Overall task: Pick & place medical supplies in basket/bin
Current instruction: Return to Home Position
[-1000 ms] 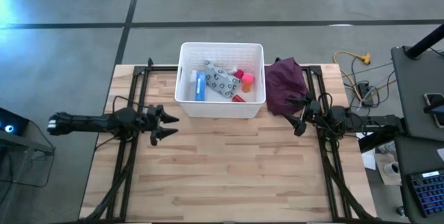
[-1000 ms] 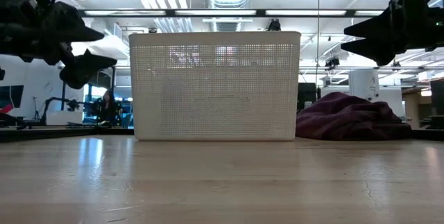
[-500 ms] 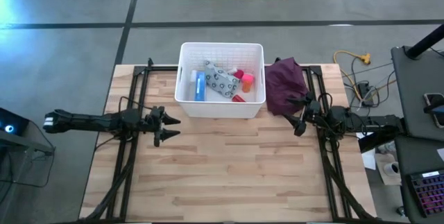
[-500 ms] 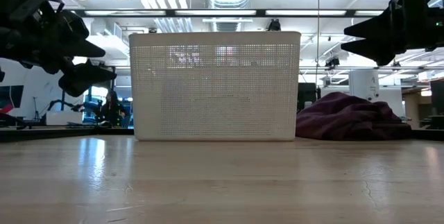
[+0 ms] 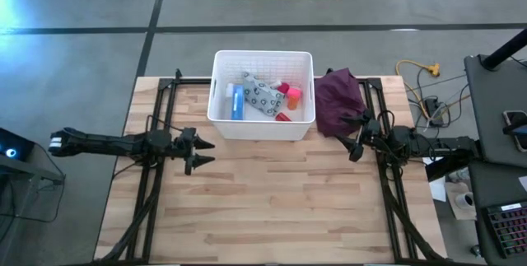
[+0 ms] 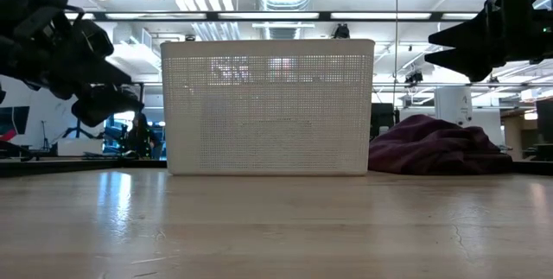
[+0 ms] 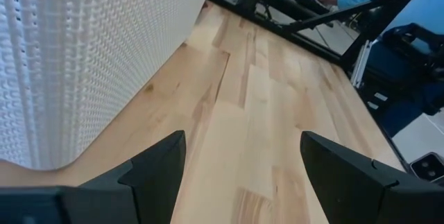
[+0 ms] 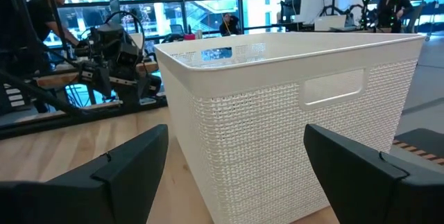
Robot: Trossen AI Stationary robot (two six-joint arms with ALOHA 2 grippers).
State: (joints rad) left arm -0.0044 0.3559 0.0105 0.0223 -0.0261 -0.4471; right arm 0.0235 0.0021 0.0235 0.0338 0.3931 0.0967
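The white basket (image 5: 263,93) stands on the far middle of the table; it also shows in the low view (image 6: 267,106) and both wrist views (image 7: 76,57) (image 8: 291,106). Inside it lie the blue packet (image 5: 237,101), the pale green patterned pouch (image 5: 262,95), and pink (image 5: 294,95) and red (image 5: 282,117) pieces. My left gripper (image 5: 201,151) is open and empty, hovering left of the basket's near left corner. My right gripper (image 5: 354,134) is open and empty, right of the basket, beside the dark purple cloth (image 5: 339,100).
The dark purple cloth lies bunched on the table's far right, touching the basket's right side. Black arm frames (image 5: 152,184) run along both table sides. Bare wood (image 5: 272,192) spans the near half. A monitor, keyboard and cables sit off the right edge.
My left gripper has dropped a little, staying open. The right arm and the basket's contents are unchanged.
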